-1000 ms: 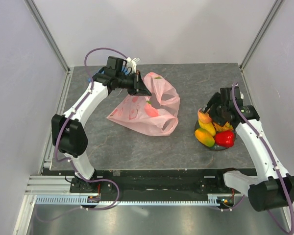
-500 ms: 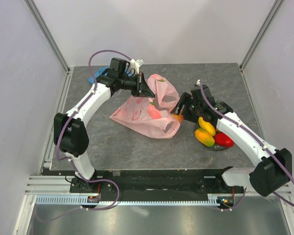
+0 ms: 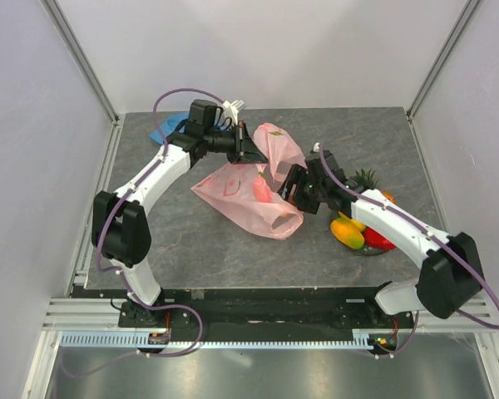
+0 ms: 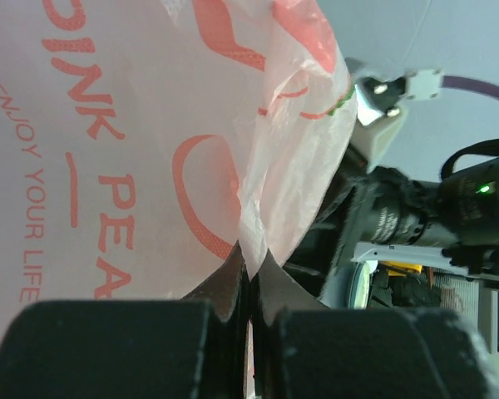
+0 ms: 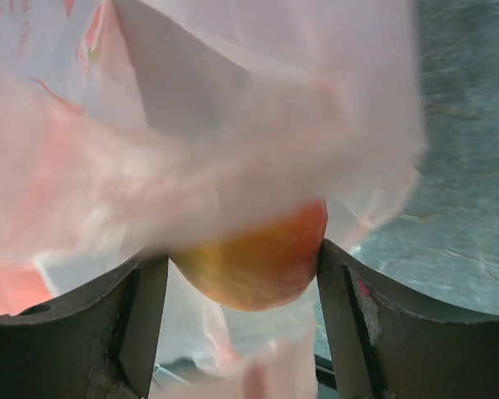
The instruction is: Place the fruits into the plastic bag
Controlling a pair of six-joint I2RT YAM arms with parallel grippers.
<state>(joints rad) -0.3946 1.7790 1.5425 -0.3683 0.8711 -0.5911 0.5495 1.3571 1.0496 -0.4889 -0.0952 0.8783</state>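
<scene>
While the pink plastic bag (image 3: pixel 248 199) lay crumpled near the middle of the grey counter (image 3: pixel 191 249), its upper edge was raised off the surface, pinched between the left fingers (image 4: pixel 108 349), which were pressed together on the thin film. At the bag's right side, the right fingers (image 5: pixel 362 332) were clamped on an orange-yellow fruit (image 5: pixel 254 262), with translucent plastic draped over its top. Further right, the other fruits (image 3: pixel 349 231), yellow-green and red, with a pineapple's green crown (image 3: pixel 366 177) behind them, sat on a dark plate (image 3: pixel 368 251) beside the right arm. A blue cloth (image 3: pixel 162 131) lay at the counter's far left corner.
</scene>
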